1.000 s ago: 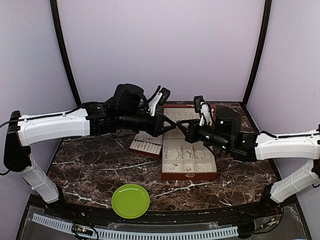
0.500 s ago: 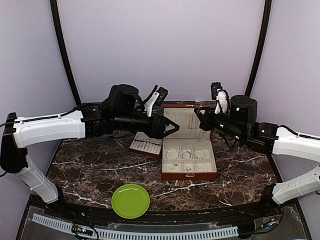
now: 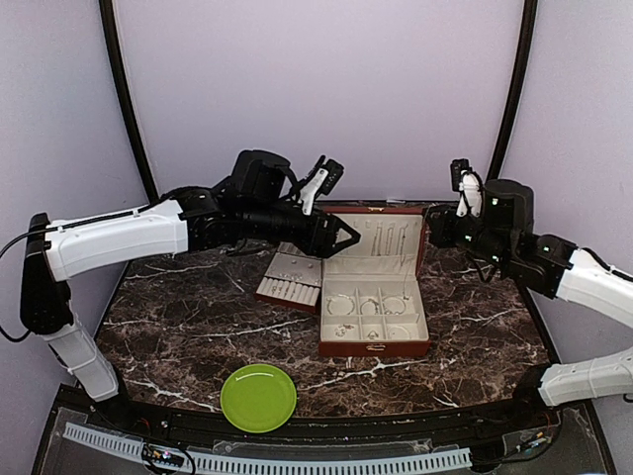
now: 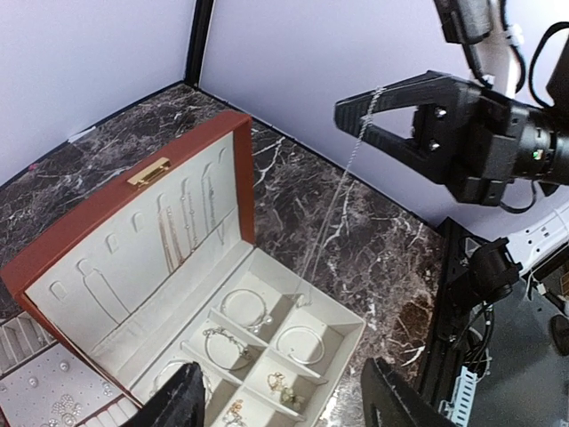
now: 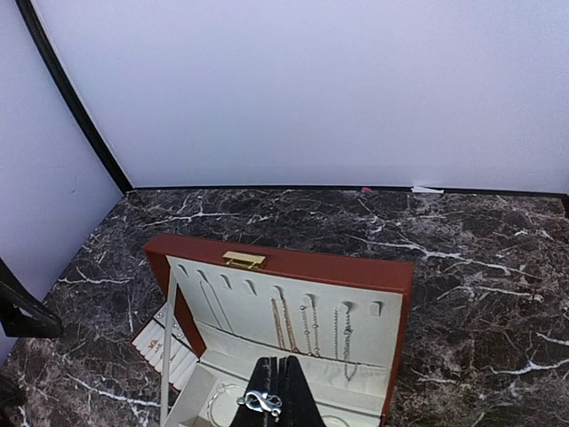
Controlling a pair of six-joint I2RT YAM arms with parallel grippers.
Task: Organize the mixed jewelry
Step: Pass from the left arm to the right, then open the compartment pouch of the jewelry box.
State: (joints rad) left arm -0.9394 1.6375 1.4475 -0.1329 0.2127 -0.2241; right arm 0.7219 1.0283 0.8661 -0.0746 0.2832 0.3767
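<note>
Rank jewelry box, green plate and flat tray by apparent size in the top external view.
1. jewelry box, open, clearly largest.
2-3. green plate and flat tray look alike; the plate sits nearer the camera, so unranked.

No word, number or brand mark can be read on anything in view. The small dark circuit board point(image 3: 164, 456) at the near edge perhaps bears print, but it is too tiny to make out.

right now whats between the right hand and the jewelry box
A thin silver chain, hanging from the right hand into the jewelry box; see left wrist view.
</note>
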